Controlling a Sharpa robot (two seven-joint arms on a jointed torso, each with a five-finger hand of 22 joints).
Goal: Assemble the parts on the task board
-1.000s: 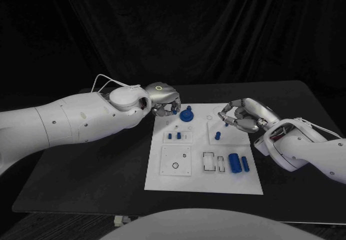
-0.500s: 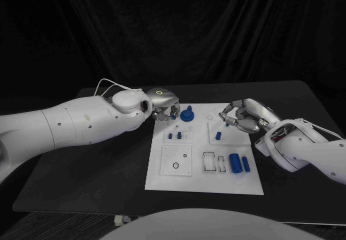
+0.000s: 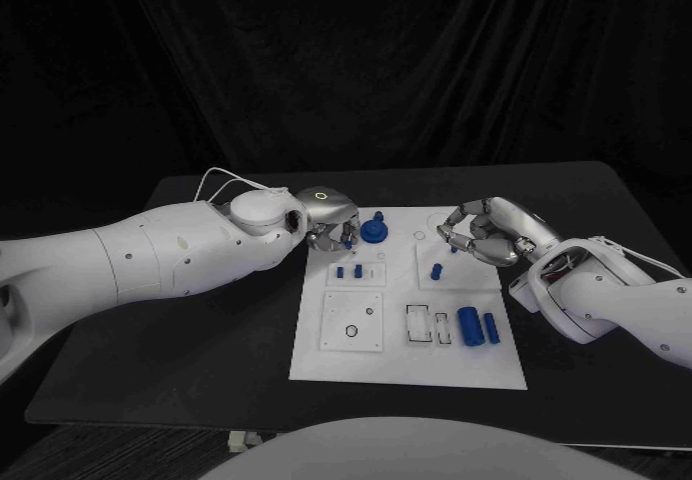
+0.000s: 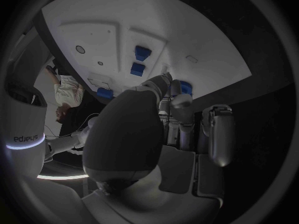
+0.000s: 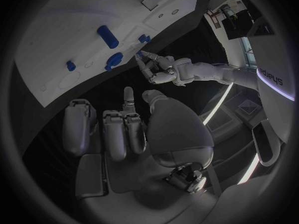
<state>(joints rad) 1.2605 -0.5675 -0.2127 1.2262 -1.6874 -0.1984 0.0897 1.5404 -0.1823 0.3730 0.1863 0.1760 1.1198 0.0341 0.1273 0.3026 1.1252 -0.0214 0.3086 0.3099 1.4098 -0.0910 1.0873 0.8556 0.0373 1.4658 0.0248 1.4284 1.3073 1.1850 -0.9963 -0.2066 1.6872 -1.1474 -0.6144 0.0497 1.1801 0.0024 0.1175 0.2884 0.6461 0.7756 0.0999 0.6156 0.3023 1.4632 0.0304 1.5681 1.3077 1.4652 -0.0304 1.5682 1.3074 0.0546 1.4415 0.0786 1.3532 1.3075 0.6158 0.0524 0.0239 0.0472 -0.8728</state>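
I see the task board (image 3: 408, 350) mid-bench (image 3: 173, 340). My left hand (image 3: 332, 222) sits at the board's far left corner, fingers curled beside the round blue part (image 3: 375, 233); I cannot tell whether it grasps anything. My right hand (image 3: 483, 232) hovers over the board's far right edge, fingers curled, nothing visibly in them. Two blue cylinders (image 3: 479, 326) lie near the board's right edge, two small blue parts (image 3: 348, 271) left of centre.

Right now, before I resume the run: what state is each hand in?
Left hand: fingers close around a blue part; whether it grips cannot be told.
Right hand: fingers curled, holding nothing.
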